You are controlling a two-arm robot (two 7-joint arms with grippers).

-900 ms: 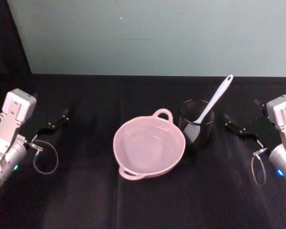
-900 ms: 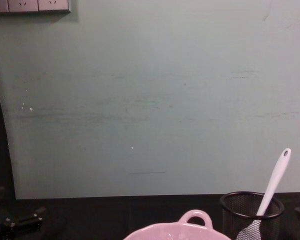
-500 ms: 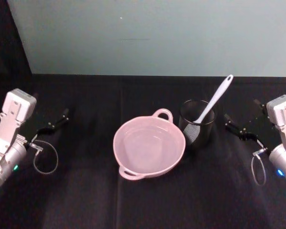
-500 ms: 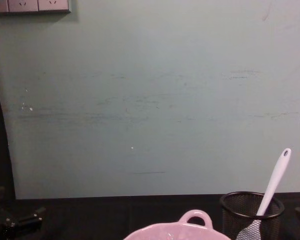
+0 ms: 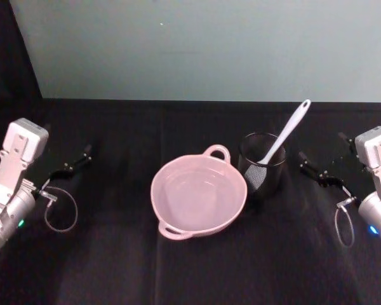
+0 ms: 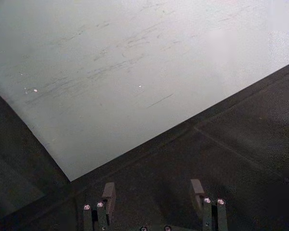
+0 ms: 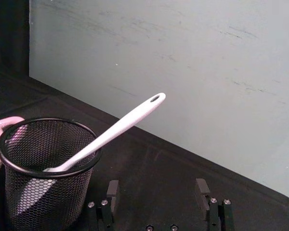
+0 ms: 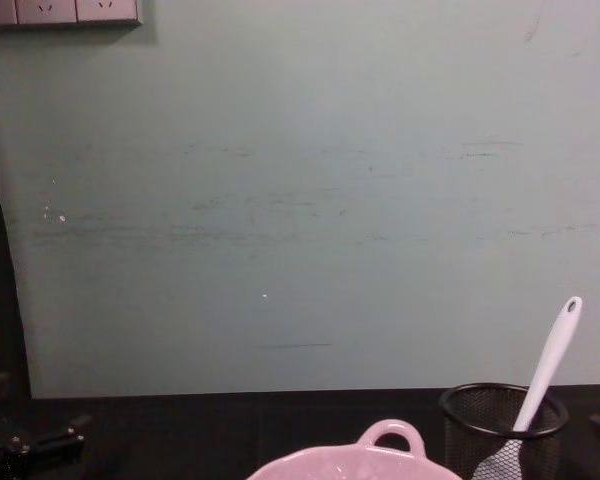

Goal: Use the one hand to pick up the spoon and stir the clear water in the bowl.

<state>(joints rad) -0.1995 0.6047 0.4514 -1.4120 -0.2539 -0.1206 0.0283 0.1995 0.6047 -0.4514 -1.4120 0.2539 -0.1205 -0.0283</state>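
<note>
While the long white plastic spoon (image 5: 286,131) leans in the black wire-mesh cup (image 5: 274,179) (right of centre) beside the glossy pink bowl (image 5: 168,184), the slim black left gripper (image 5: 70,167) and right gripper (image 5: 317,171) sit at the side edges, unclenched, empty.

Both arms rest at the sides, claws spread.
The left arm (image 5: 13,178) sits at the tabletop's left edge and the right arm (image 5: 378,181) at its right edge, both angled inward. The left claw (image 6: 153,195) and right claw (image 7: 157,190) have their fingers wide apart, gripping nothing, low over the tabletop.
</note>
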